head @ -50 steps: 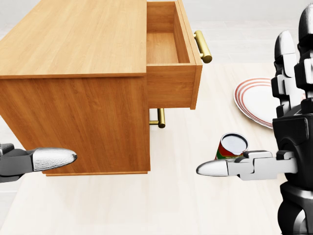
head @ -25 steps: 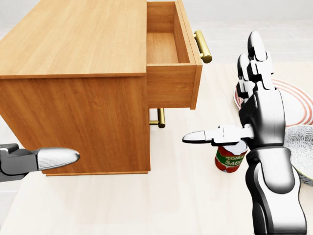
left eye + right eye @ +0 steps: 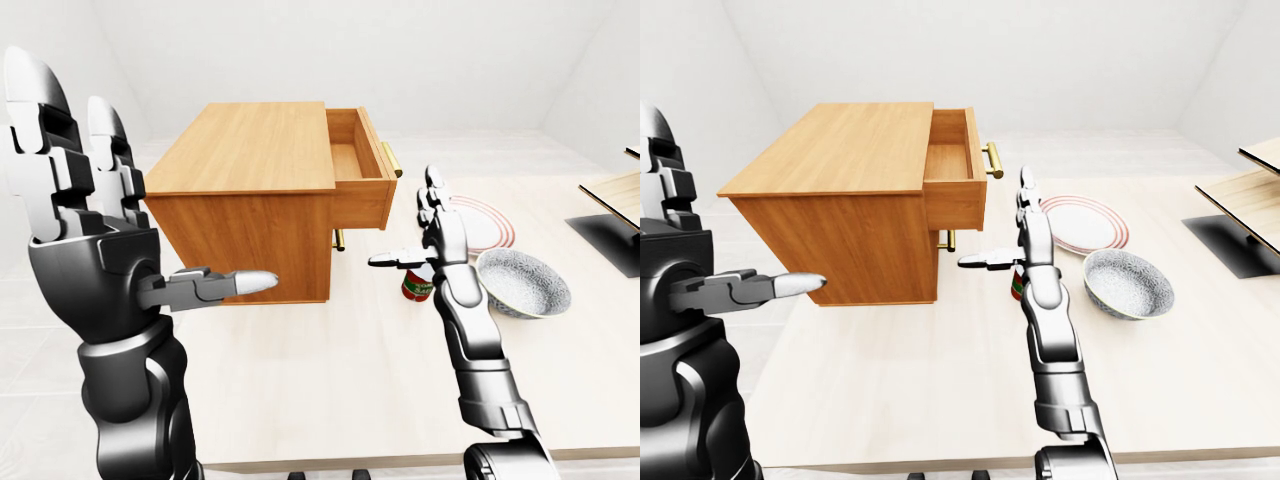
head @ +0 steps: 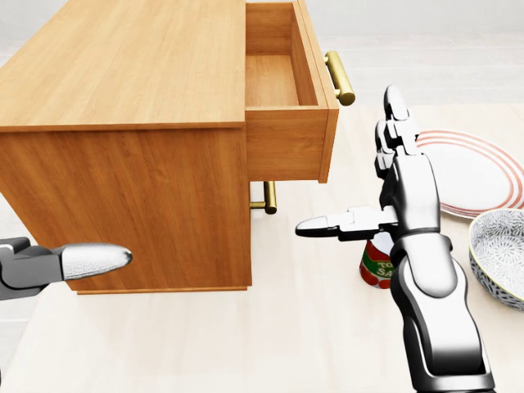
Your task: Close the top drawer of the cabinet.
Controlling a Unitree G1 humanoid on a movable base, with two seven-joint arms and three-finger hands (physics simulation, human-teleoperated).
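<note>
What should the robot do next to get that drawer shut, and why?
Probably move the right hand, which is open, up to the face of the top drawer near its brass handle. The drawer stands pulled out and nothing touches it.

You have the cabinet (image 4: 123, 106) at the left of the head view, a light-brown wooden box with a flat, bare top, standing on the pale desk (image 4: 286, 344). Its top drawer (image 4: 288, 123) stands pulled well out toward the right of that view, level and straight in its opening. You can see down into it: plain wooden floor and walls, nothing visible inside. On the drawer's outer face sits a brass bar handle (image 4: 340, 78), running along the face and held off it on short posts. Below the open drawer, a second brass handle (image 4: 267, 198) shows on the cabinet's right-hand face, held off the body there on short posts.
</note>
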